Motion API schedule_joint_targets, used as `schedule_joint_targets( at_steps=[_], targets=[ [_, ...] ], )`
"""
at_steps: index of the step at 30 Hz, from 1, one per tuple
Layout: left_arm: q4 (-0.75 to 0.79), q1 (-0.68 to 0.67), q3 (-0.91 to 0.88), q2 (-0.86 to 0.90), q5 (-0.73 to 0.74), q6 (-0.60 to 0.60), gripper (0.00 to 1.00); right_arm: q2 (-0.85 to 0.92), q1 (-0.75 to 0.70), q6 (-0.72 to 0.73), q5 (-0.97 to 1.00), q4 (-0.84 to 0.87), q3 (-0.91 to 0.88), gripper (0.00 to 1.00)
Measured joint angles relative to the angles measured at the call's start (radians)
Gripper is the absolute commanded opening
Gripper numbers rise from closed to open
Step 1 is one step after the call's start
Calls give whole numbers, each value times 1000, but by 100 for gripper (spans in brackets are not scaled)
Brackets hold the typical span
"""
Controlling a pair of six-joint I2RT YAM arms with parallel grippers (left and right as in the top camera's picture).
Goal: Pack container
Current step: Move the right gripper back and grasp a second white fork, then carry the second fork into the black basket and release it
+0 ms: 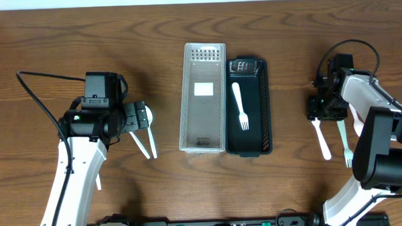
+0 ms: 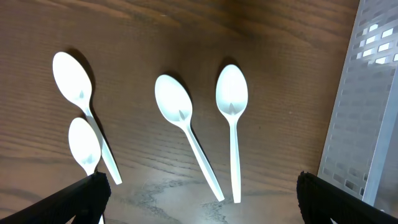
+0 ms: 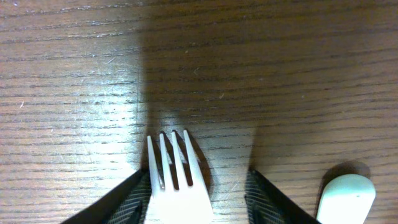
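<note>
A black container (image 1: 263, 134) lies at the table's middle with one white fork (image 1: 240, 106) in it. A clear perforated tray (image 1: 204, 136) lies against its left side. My left gripper (image 1: 138, 119) (image 2: 199, 202) is open and empty above several white spoons (image 2: 231, 99) (image 1: 147, 143). My right gripper (image 1: 319, 110) (image 3: 196, 202) is low over the table, open, with a finger on each side of a white fork (image 3: 175, 180) (image 1: 322, 141). The left finger is next to the fork and a gap shows on the right. A second pale fork (image 1: 345, 143) lies beside it.
The clear tray's edge shows at the right of the left wrist view (image 2: 367, 106). A pale utensil end (image 3: 348, 196) lies just right of my right gripper. The table is brown wood (image 1: 51, 38).
</note>
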Motion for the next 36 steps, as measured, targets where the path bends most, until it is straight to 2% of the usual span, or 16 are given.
schedule_joint_targets(
  at_steps=[5, 11, 22, 26, 31, 36],
  targets=[
    [0, 0, 0, 0, 0, 0, 98, 0, 0, 0, 0, -1, 0, 34],
    [0, 0, 0, 0, 0, 0, 98, 0, 0, 5, 3, -2, 0, 24],
    [0, 0, 0, 0, 0, 0, 98, 0, 0, 12, 4, -3, 2, 16],
    [0, 0, 0, 0, 0, 0, 98, 2, 0, 38, 3, -14, 8, 18],
    [0, 0, 0, 0, 0, 0, 98, 45, 8, 76, 5, -174, 87, 17],
    [-2, 0, 0, 0, 0, 0, 98, 56, 44, 135, 7, -389, 298, 15]
  ],
)
